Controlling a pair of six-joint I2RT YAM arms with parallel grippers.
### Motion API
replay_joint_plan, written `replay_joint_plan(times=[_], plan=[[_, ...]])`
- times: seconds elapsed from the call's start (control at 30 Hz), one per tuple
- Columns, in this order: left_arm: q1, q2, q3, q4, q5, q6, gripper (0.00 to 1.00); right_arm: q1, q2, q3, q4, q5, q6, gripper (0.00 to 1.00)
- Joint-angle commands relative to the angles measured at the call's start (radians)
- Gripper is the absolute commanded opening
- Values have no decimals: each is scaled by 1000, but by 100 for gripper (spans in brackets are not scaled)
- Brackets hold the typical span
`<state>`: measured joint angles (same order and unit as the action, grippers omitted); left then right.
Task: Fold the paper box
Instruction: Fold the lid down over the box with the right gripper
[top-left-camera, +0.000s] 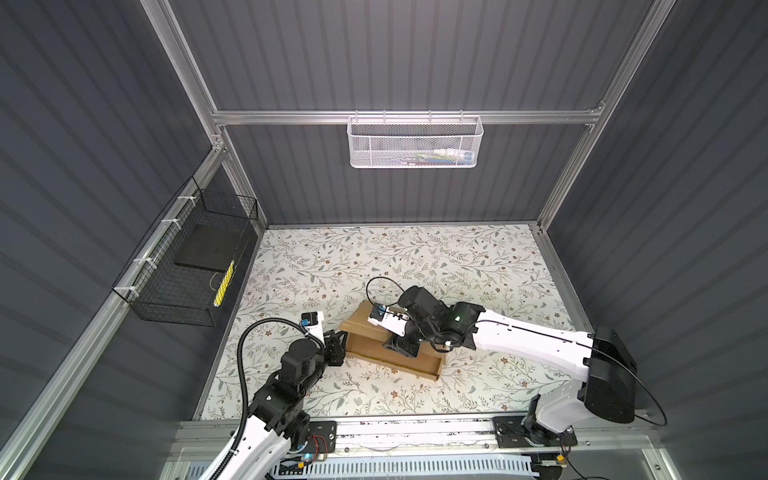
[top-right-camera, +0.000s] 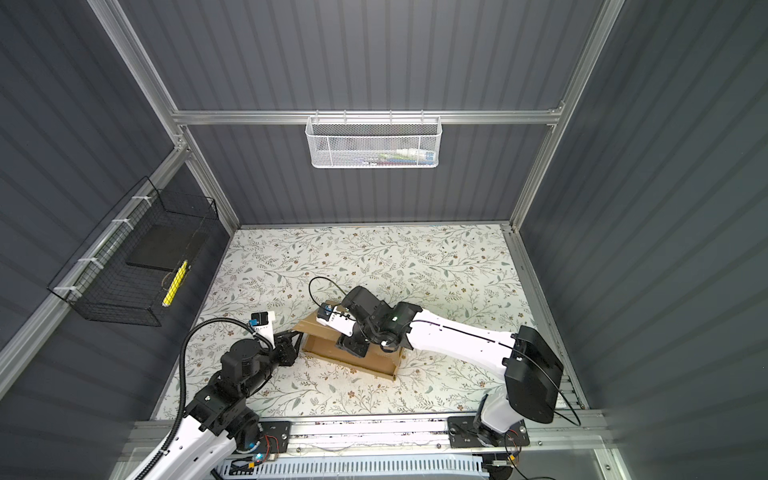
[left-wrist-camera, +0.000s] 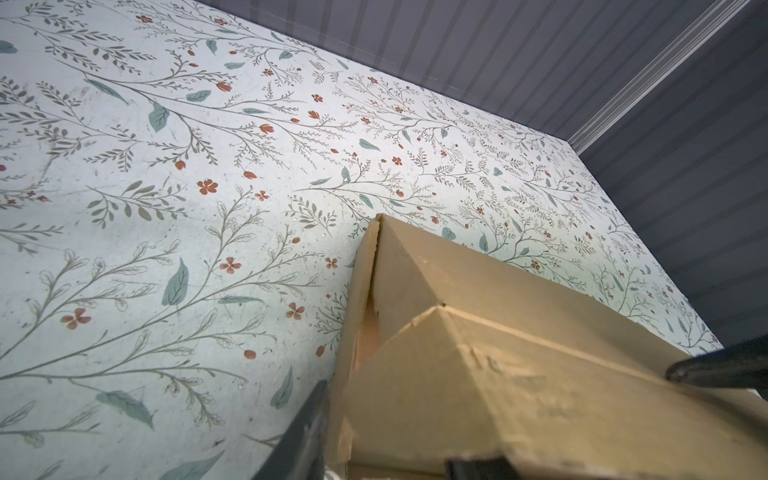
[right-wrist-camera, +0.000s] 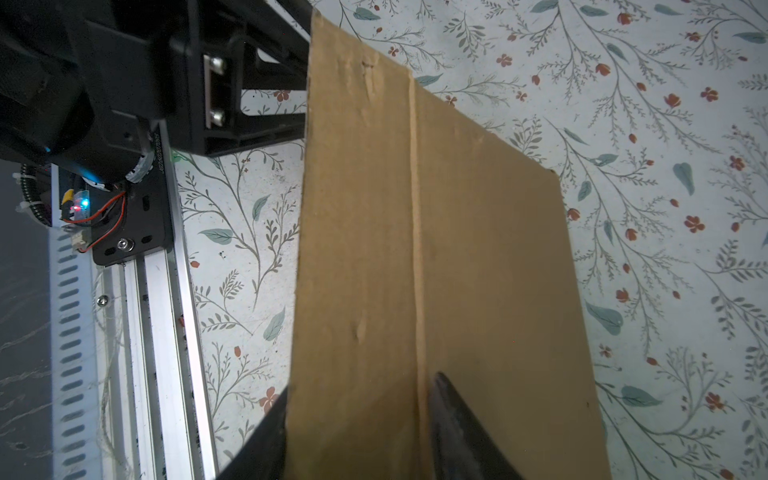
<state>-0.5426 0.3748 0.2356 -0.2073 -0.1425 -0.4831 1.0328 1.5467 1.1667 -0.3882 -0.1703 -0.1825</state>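
Left gripper (top-left-camera: 337, 342) stands at one short end of the paper box (top-left-camera: 360, 321), its fingers (left-wrist-camera: 305, 432) parted with that end's corner between them. From there the box runs lengthwise straight away from it, slantwise across the floral table (top-left-camera: 374, 257), toward the right arm's side. Over the box's middle sits the right gripper (top-left-camera: 400, 348), so the left arm is nearer the end and the right nearer the lid. In the right wrist view a creased brown panel lies between its fingers (right-wrist-camera: 453, 415), though I cannot tell whether they pinch it. Any closing or tucking move looks to turn on that lengthwise line from left gripper to right. The box is plain brown corrugated board, a shallow tray with walls standing on the side nearer the arms' bases. Its lid panel is raised over the far part, and the edges are scuffed at the left gripper's corner. Well apart from both grippers hang a black wire basket (top-left-camera: 183, 266) and a white mesh basket (top-left-camera: 411, 143).
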Motion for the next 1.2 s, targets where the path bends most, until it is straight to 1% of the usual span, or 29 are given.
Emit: replay_joint_plan(times=[0.0,0.27,0.73,1.17], plan=[[-3,7,38,-29,-6,-15,45,-17,22,-24,44,-5,13,48],[-3,67,33,9,3,-40,47,-71,33,-45,71,-51,0,48],[-3,183,69,43,7,-53,48,-170,24,-119,118,-93,-12,47],[-3,254,91,53,3,-83,48,-200,32,-177,140,-112,2,49]])
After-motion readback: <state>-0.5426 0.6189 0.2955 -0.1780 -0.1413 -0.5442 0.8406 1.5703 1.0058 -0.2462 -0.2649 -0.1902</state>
